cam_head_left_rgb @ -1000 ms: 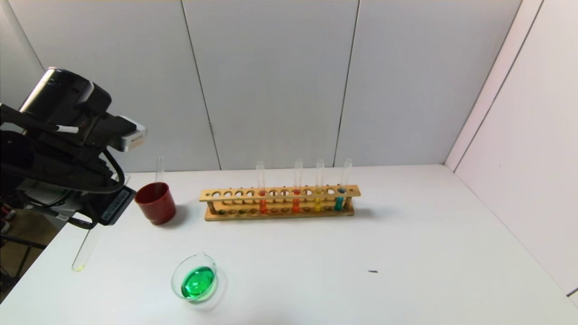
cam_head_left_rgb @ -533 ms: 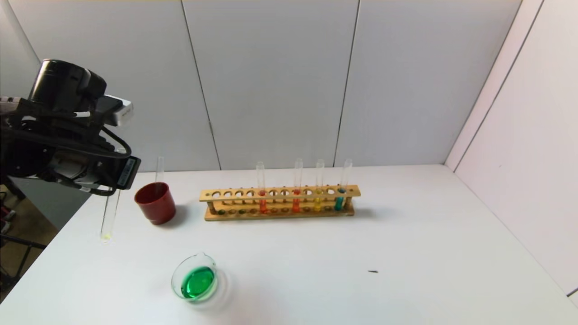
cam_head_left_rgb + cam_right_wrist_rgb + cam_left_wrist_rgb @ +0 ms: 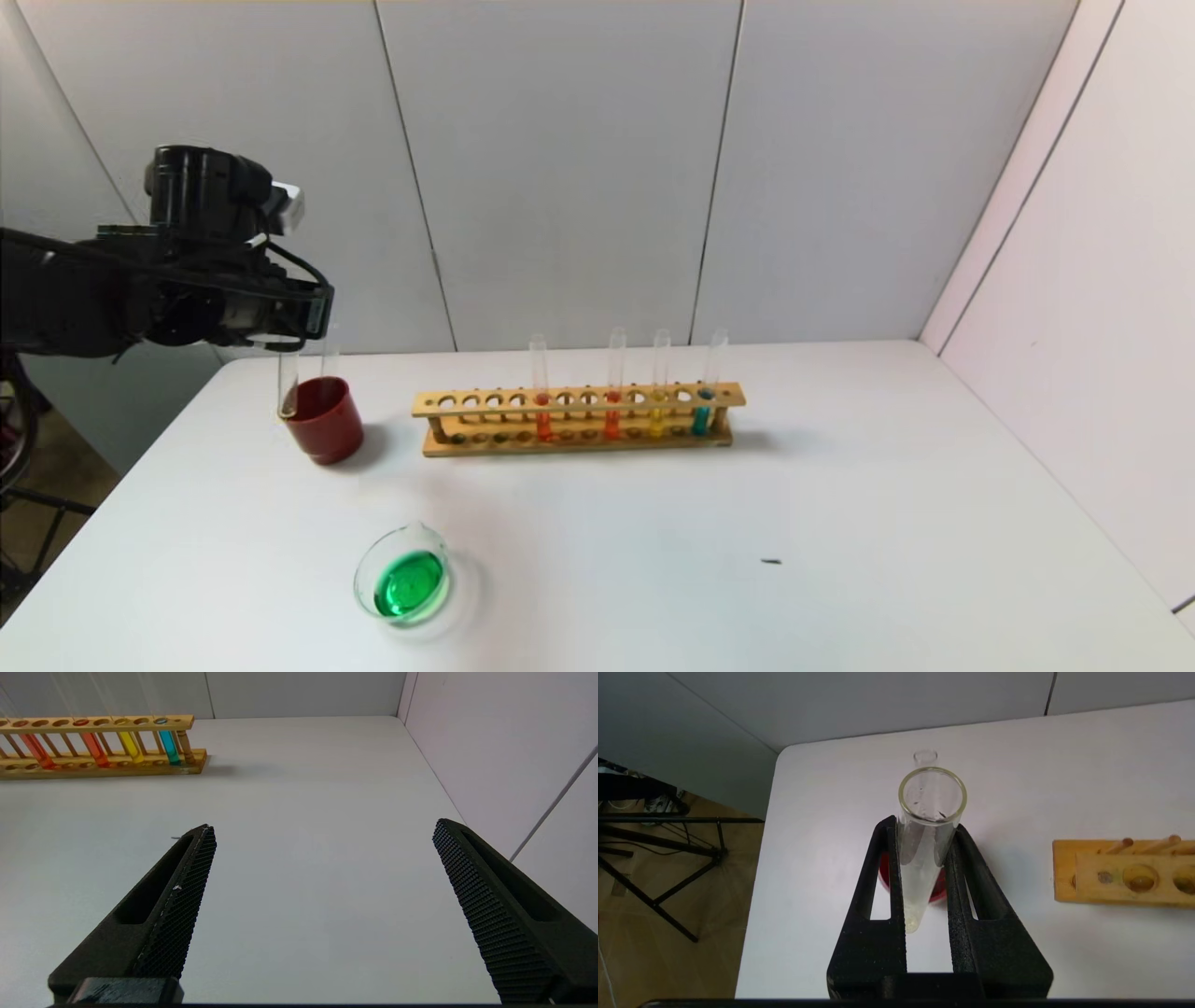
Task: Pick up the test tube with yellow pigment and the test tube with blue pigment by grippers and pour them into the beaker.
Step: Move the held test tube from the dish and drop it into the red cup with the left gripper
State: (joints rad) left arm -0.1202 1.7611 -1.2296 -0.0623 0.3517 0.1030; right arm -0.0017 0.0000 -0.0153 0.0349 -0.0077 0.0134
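My left gripper is shut on a nearly empty clear test tube with a yellow trace at its bottom. It holds the tube upright at the red cup's left rim. In the left wrist view the fingers clamp this tube just below its mouth. The beaker holds green liquid at the front left. A second yellow tube stands in the rack. A tube with bright blue liquid shows. My right gripper is open and empty above bare table.
An empty clear tube stands in the red cup. The wooden rack also holds two orange-red tubes and the blue tube at its right end. A small dark speck lies on the table. Walls close the back and right.
My left gripper has moved from the table's left edge back and right to the red cup. The tube it holds swung from tilted to upright.
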